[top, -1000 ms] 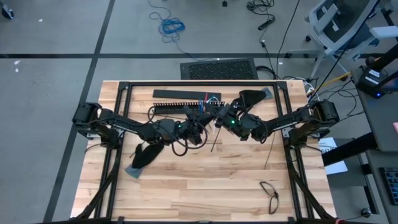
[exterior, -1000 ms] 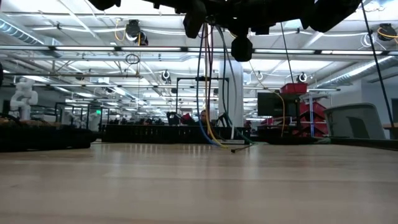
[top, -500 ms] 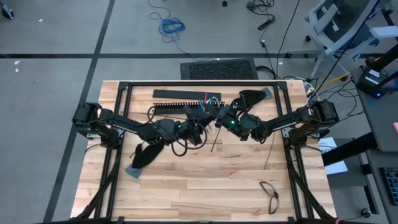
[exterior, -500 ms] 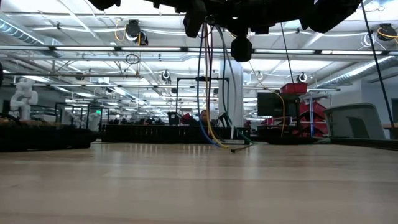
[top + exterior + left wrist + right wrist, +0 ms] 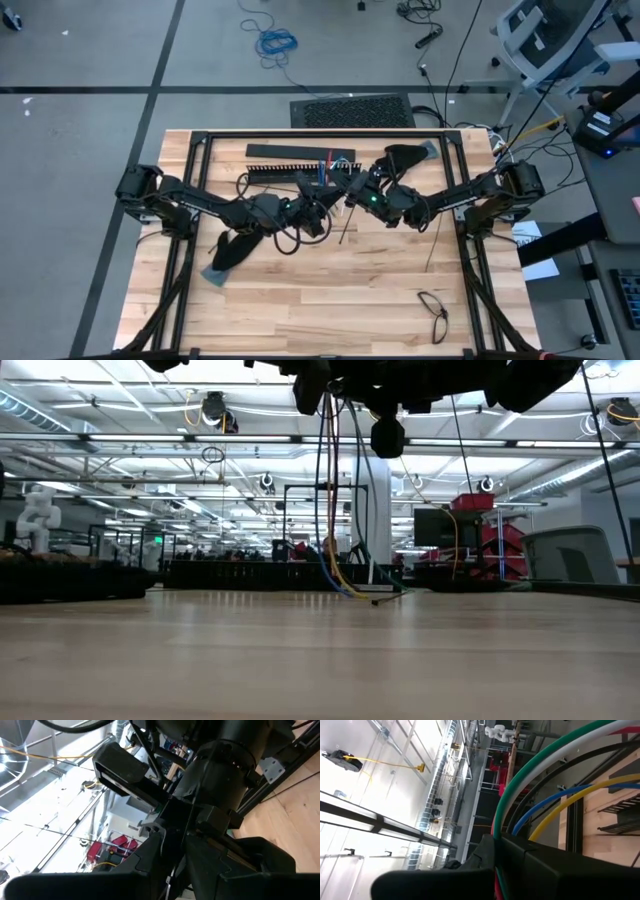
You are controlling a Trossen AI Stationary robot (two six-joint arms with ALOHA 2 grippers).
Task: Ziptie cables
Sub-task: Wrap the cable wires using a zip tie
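Shifted a little since a second ago: left gripper (image 5: 322, 200) nudged toward the right gripper (image 5: 350, 190), jaws eased slightly wider; cables (image 5: 331, 164) hardly changed. Both grippers meeting nose to nose above the middle of the table (image 5: 320, 300), just in front of the slotted bar (image 5: 275, 174).

Right gripper fully shut on the cables, green, white, black, blue and yellow strands (image 5: 555, 765) fanning out of its closed fingers (image 5: 485, 855) in the wrist view. Seen level from the table, cables (image 5: 335, 490) hanging near vertical from the grippers overhead, long axis upright, lower ends curving along the wood toward the far side. From above, coloured ends pointing away toward the bar and the far edge.

Left gripper narrowly parted, pressed close against the right one; cannot tell from its wrist view (image 5: 172, 827) whether anything sits between its fingers. A thicker black loop (image 5: 292, 236) of the left arm's own cable hanging from the arm, on the near side of that gripper.

Separate small coil (image 5: 433, 305) near the right front corner, well apart from both grippers
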